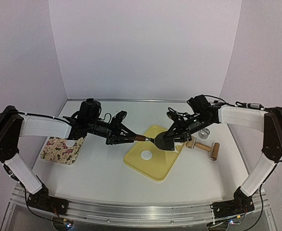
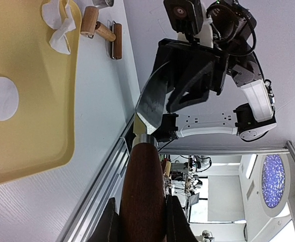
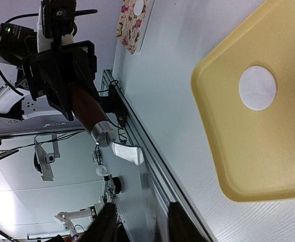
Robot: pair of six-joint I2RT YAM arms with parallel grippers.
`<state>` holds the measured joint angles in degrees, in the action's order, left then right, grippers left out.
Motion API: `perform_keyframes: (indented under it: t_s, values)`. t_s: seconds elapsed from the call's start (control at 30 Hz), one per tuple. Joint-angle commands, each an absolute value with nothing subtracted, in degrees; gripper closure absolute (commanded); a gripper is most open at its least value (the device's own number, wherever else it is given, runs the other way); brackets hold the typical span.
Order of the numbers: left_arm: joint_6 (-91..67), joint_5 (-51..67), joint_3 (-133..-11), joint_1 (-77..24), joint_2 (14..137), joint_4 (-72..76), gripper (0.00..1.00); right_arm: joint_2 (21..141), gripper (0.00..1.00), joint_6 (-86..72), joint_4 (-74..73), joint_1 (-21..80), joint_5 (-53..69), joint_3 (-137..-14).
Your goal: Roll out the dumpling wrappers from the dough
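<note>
One dumpling wrapper [image 1: 146, 155] lies flat near the middle of the yellow board [image 1: 162, 166], cut and ready for lifting. Both arms meet in the air over the board's far edge, with a wood-handled spatula [image 2: 143, 166] bridging them. Left gripper [image 2: 142, 214] is clenched round the handle. Right gripper [image 3: 142, 219] has its fingers parted, the blade just off their tips, grasping nothing. Likely a handover, so the left arm can scoop the disc toward the floral mat [image 1: 59, 150].

Two wrappers [image 1: 146, 155], one yellow board [image 1: 153, 171], one roller [image 1: 206, 147], one spatula [image 1: 140, 138]
</note>
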<state>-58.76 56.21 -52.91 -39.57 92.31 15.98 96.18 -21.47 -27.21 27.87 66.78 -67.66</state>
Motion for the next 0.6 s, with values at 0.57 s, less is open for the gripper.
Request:
perform_keyframes:
  t_s: [0.57]
  values:
    - [-35.96,35.26,-68.65,-36.89,93.98,-19.06,1.0,96.44,0.41,-36.78,-47.62,31.84,13.35,-69.02]
